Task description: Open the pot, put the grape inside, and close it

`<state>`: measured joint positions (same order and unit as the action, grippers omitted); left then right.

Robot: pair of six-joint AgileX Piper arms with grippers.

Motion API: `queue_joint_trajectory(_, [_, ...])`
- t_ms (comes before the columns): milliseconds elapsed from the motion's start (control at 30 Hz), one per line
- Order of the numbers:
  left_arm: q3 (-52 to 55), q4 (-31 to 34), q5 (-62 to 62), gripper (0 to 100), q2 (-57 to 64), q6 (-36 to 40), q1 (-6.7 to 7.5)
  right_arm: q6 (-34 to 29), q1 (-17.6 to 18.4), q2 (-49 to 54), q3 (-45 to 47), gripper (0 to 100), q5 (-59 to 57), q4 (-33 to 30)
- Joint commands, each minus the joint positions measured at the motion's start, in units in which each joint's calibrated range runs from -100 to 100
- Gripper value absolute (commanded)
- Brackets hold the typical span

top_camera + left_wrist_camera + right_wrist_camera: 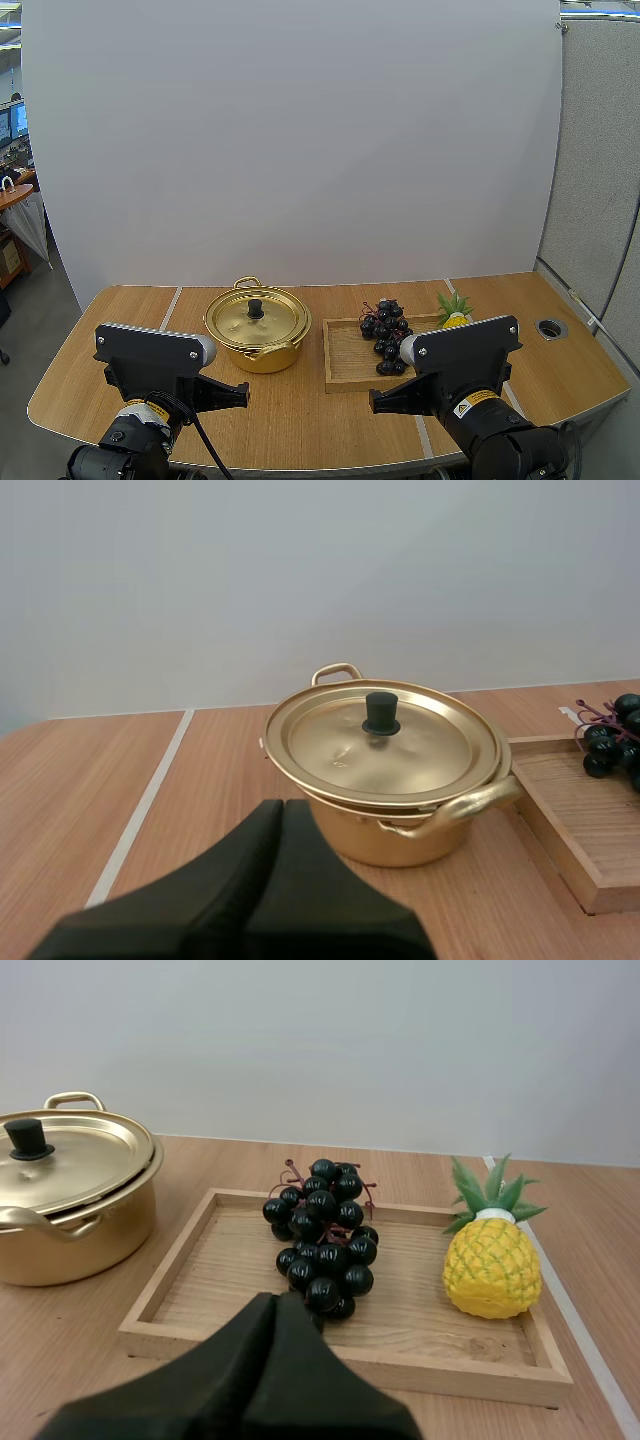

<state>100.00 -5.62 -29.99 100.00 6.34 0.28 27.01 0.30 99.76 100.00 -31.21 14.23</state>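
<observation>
1. The pot (375, 845) and its lid (400, 750) were shiny gold; the knob (380, 712) was black.
2. The grapes (322, 1235) were black, on reddish stems.
3. The pineapple (492, 1265) was yellow with green leaves.
4. The tray (215, 1290) was pale wood.

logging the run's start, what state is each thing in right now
pot, closed, on the table
lid, seated on the pot
tray, flat on the table, holding both fruits
grapes, lying in the tray
pineapple, upright in the tray, apart from the grapes
left gripper, jaws shut on nothing
right gripper, jaws shut on nothing
</observation>
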Motion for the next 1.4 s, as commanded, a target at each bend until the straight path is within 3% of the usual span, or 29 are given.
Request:
queue_joint_trajectory(0, [0.0, -0.3, 0.5, 0, 0.0, -0.2, 0.25, 0.5, 0.0, -0.2, 0.0, 0, 0.0, 0.1])
queue_joint_trajectory(1367, [0.0, -4.5, -0.1, 0, 0.0, 0.0, 0.25, 0.5, 0.0, -0.2, 0.0, 0, -0.4, 1.9])
